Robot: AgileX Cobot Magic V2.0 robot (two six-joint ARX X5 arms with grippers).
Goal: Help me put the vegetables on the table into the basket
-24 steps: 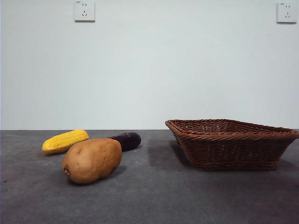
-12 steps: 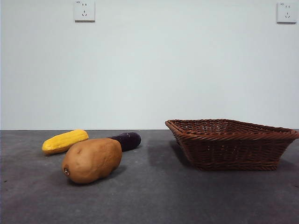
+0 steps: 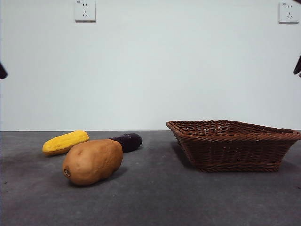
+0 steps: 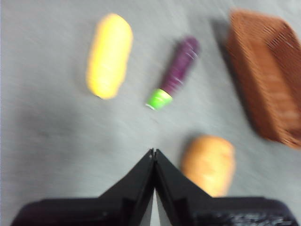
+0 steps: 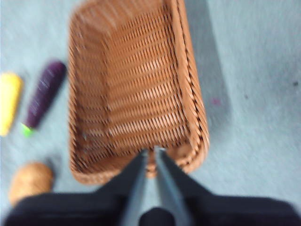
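A yellow corn cob (image 3: 65, 142), a tan potato (image 3: 92, 161) and a dark purple eggplant (image 3: 127, 141) lie together on the left of the grey table (image 3: 150, 202). The brown wicker basket (image 3: 233, 145) stands empty on the right. From high above, the left wrist view shows the corn (image 4: 109, 55), the eggplant (image 4: 176, 73) with its green stem, the potato (image 4: 209, 163) and part of the basket (image 4: 268, 70); my left gripper (image 4: 154, 151) is shut and holds nothing. Over the basket (image 5: 134, 89) hovers my right gripper (image 5: 149, 151), slightly open and empty.
Two wall sockets (image 3: 84, 10) (image 3: 288, 12) sit on the white wall behind. Black arm tips show at the left edge (image 3: 2, 70) and the right edge (image 3: 297, 65) of the front view. Bare table lies between the vegetables and the basket.
Black arm tips have come into the front view at both side edges. The vegetables and the basket have not moved.
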